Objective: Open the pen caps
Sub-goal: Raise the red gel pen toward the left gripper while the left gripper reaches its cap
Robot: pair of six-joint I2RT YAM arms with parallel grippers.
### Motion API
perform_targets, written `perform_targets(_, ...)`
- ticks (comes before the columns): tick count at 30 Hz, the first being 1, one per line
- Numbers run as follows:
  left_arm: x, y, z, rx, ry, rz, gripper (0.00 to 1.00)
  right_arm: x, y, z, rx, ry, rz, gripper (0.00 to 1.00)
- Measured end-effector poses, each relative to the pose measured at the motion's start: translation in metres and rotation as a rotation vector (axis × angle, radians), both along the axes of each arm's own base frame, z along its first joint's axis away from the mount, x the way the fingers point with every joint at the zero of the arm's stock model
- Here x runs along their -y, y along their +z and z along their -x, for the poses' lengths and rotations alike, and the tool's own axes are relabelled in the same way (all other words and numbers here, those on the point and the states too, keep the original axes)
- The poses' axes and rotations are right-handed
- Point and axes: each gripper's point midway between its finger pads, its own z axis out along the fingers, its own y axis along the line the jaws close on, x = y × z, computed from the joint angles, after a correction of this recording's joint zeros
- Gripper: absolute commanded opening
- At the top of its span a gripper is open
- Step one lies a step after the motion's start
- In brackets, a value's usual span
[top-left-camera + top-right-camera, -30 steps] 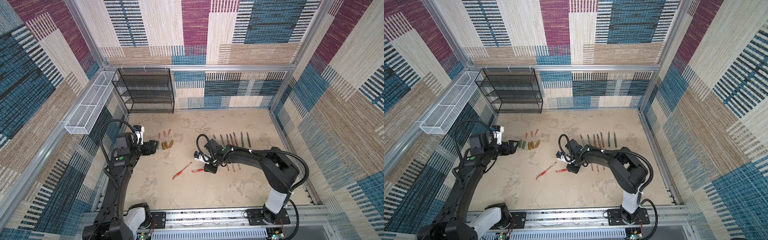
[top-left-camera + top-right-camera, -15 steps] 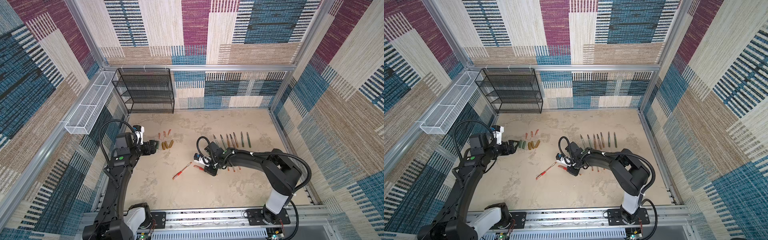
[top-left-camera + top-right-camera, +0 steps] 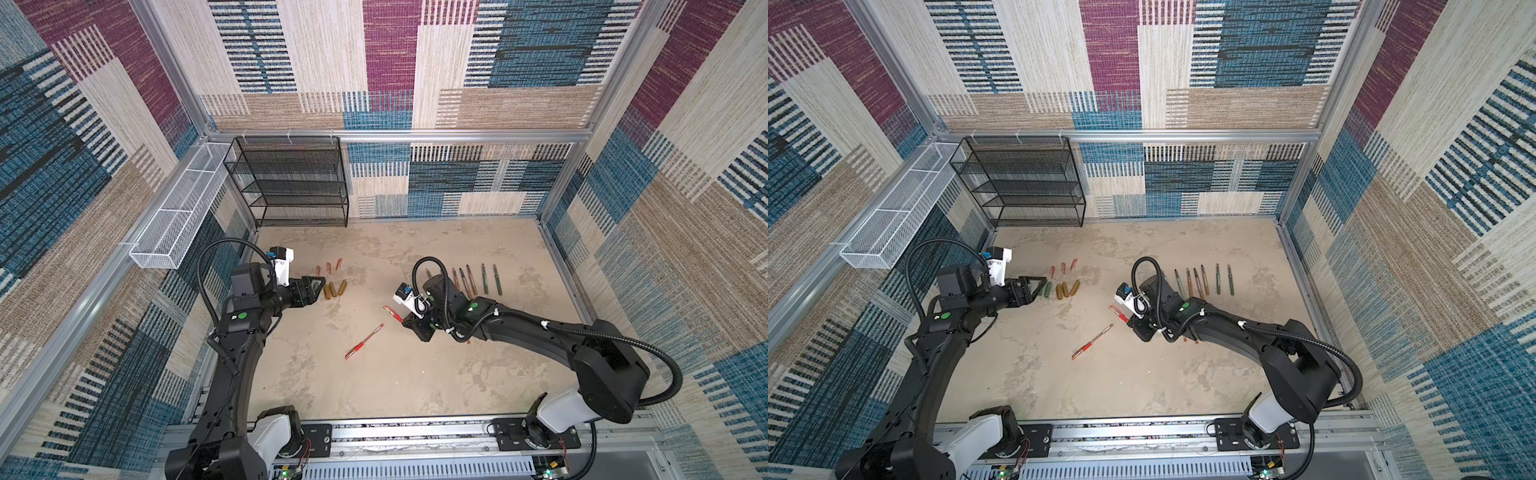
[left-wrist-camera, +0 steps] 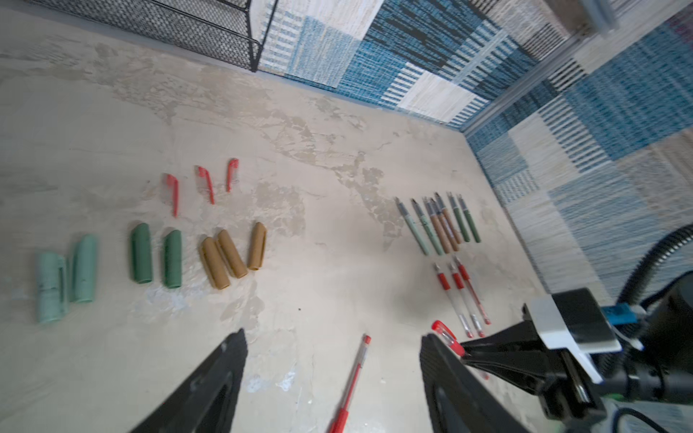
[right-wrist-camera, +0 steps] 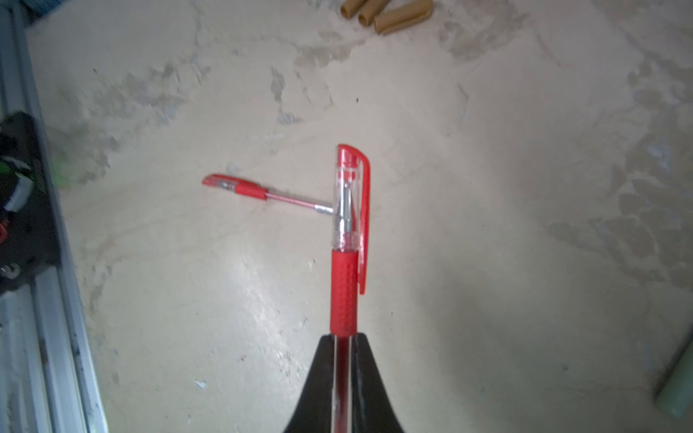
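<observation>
Fingers (image 5: 322, 363) of the right gripper (image 5: 343, 339) are pinched narrow on the clear shaft of a red pen (image 5: 343, 292), just behind its rubber grip. The pen sticks straight out past the fingertips, and its cap (image 5: 350, 195) is on, at the end farthest from the fingers.

Beyond that cap a loose red pen (image 5: 262, 191) lies flat on the floor (image 3: 374, 386), crosswise to the held one. In the right wrist view the held cap covers its rear end, and its own cap appears to be on too. In both top views it lies between the two grippers, nearer the right one.

The left gripper (image 4: 333, 334) has its fingers (image 4: 221, 367) spread wide and holds nothing. In the left wrist view the loose pen shows in the gap, on the floor farther off.

Just past the left fingertips in a top view sit two dark green caps (image 3: 1045, 289), then three golden brown caps (image 3: 1066, 289). Three slim red caps (image 4: 202, 183) lie beyond those. Two mint caps (image 4: 65, 275) lie beside the dark green ones, on the side away from the brown.

Behind the right fingers, past the wrist, lie a row of capless pen barrels (image 3: 469, 280) and three uncapped red pens (image 4: 461, 296).

Well away from both sets of fingers, a black mesh shelf (image 3: 291, 183) stands at the back wall and a white wire basket (image 3: 174, 224) hangs on the side rail.
</observation>
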Motion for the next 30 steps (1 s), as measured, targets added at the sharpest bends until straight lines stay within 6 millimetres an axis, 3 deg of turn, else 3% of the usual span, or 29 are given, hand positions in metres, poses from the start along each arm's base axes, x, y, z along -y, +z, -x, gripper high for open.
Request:
perform_targets(8, 0.039, 0.004, 0.011, -0.023, -0.156, 0.181, 0.73, -0.048, 0.052, 0.002, 0.002, -0.084, -0.26, 0.0)
perform_targets(14, 0.067, 0.006, 0.018, -0.054, -0.251, 0.241, 0.65, -0.081, 0.076, 0.007, 0.014, -0.117, -0.358, 0.0)
perform_targets(19, 0.082, 0.004, 0.021, -0.073, -0.294, 0.249, 0.57, -0.099, 0.078, 0.012, 0.016, -0.124, -0.381, 0.0)
perform_targets(24, 0.086, -0.002, 0.022, -0.094, -0.299, 0.254, 0.33, -0.105, 0.079, 0.011, 0.024, -0.138, -0.39, 0.0)
perform_targets(30, 0.089, -0.005, 0.024, -0.109, -0.302, 0.259, 0.18, -0.109, 0.079, 0.011, 0.024, -0.134, -0.397, 0.0)
